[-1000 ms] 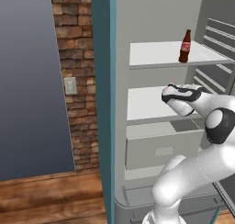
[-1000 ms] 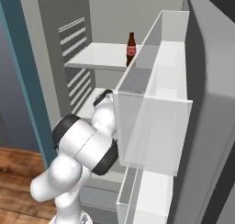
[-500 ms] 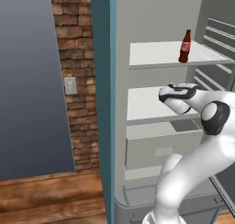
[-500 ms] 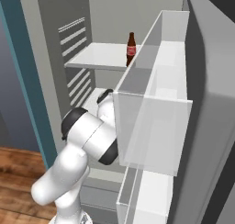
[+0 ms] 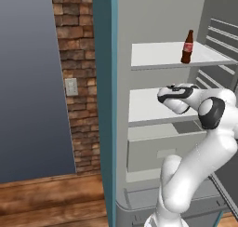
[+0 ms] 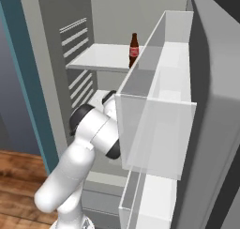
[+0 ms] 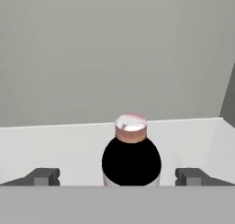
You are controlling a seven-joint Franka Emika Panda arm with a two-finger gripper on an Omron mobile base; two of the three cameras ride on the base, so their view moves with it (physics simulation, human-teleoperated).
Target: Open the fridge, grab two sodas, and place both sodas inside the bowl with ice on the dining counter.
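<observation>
in the hand view the gripper (image 7: 119,177) stands wide open, its blocky dark fingertips (image 7: 42,176) at 8 and 4 o'clock, apart from a round dark-bodied soda (image 7: 131,159) with a pinkish cap between them, on a smooth white shelf (image 7: 69,145) before a matte grey back wall. in the left base view the glossy white arm (image 5: 200,142) reaches into the open fridge (image 5: 153,16) over its middle shelf; one shelf up, at 1 o'clock, stands a slim brown cola bottle (image 5: 187,47) with red label. a teal edge (image 5: 104,105), rough brick wall (image 5: 79,58) and wood plank floor (image 5: 51,198) lie at 9 o'clock.
</observation>
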